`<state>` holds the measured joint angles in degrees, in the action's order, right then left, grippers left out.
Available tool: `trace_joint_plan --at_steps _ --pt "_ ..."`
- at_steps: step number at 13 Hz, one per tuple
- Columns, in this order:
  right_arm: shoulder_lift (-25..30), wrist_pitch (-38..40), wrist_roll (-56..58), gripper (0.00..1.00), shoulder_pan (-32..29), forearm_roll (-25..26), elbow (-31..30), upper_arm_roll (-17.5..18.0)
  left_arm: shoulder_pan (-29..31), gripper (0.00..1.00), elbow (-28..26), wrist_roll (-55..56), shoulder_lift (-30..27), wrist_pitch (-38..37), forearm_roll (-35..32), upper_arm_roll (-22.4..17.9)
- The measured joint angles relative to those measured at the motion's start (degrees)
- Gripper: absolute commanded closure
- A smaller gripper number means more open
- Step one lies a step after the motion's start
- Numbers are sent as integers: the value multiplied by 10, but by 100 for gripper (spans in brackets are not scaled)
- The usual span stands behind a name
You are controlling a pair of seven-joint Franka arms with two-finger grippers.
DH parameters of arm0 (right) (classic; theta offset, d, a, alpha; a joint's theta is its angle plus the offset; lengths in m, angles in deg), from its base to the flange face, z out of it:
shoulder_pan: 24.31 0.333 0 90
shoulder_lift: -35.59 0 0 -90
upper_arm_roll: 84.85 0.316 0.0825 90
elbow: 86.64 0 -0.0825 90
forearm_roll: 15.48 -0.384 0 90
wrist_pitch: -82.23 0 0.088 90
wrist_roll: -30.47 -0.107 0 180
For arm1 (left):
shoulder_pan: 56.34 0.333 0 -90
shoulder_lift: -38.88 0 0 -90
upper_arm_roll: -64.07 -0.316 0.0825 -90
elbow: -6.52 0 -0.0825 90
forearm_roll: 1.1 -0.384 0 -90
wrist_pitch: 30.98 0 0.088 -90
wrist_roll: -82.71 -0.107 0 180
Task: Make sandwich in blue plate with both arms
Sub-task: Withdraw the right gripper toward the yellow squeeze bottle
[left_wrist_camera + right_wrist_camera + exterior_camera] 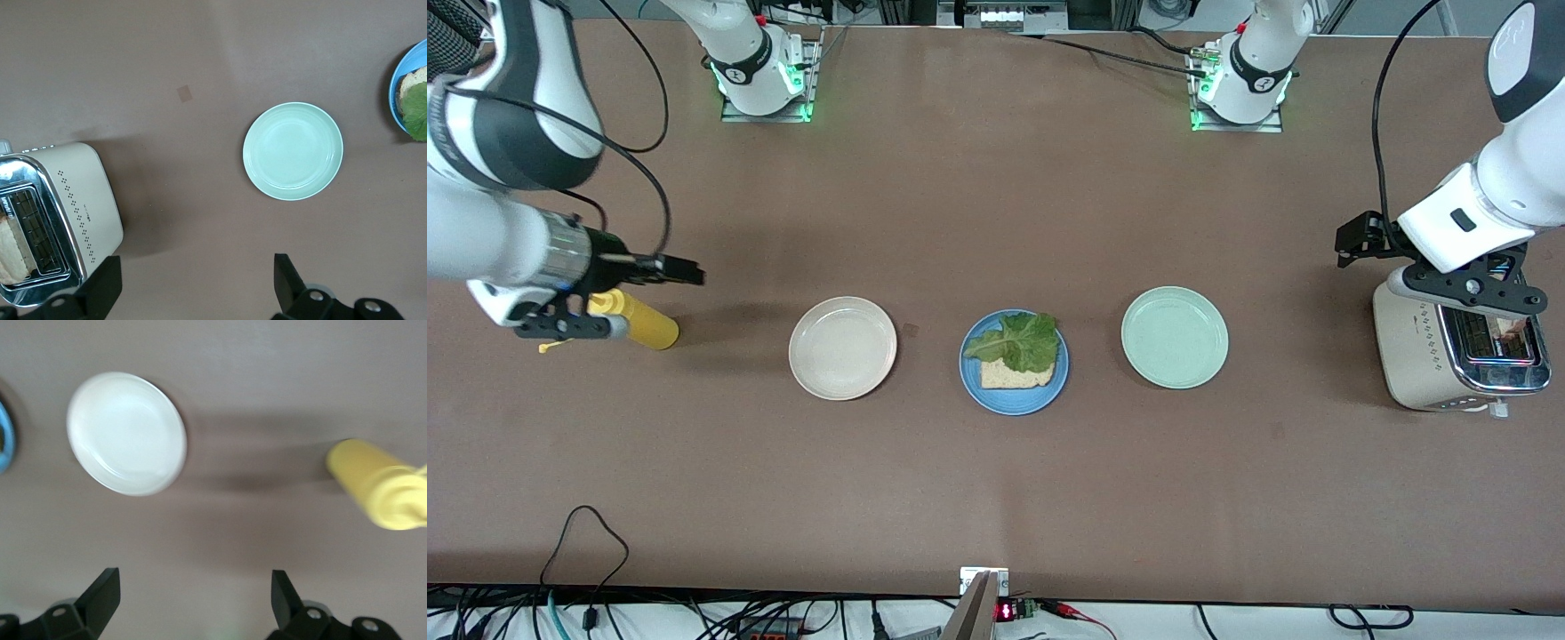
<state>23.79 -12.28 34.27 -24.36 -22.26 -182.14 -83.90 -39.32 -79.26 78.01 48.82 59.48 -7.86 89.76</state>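
Note:
The blue plate lies mid-table with one toasted bread slice on it and a ruffled green lettuce leaf on top of the slice. The plate's edge and lettuce also show in the left wrist view. A second bread slice stands in a toaster slot. My left gripper hangs open and empty beside the toaster. My right gripper hangs open and empty over the table near the yellow bottle.
A cream-white plate sits toward the right arm's end and a mint-green plate toward the left arm's end. A yellow squeeze bottle stands upright. The cream toaster stands at the left arm's end.

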Motion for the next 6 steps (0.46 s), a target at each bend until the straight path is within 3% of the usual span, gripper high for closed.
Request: trace_joint_plan --at_steps 3,6 --pt "34 -10 158 0 -65 13 -42 0 0 0 0 0 0 0 0 0" --pt "40 -69 324 0 -139 14 -83 0 0 0 0 0 0 0 0 0"
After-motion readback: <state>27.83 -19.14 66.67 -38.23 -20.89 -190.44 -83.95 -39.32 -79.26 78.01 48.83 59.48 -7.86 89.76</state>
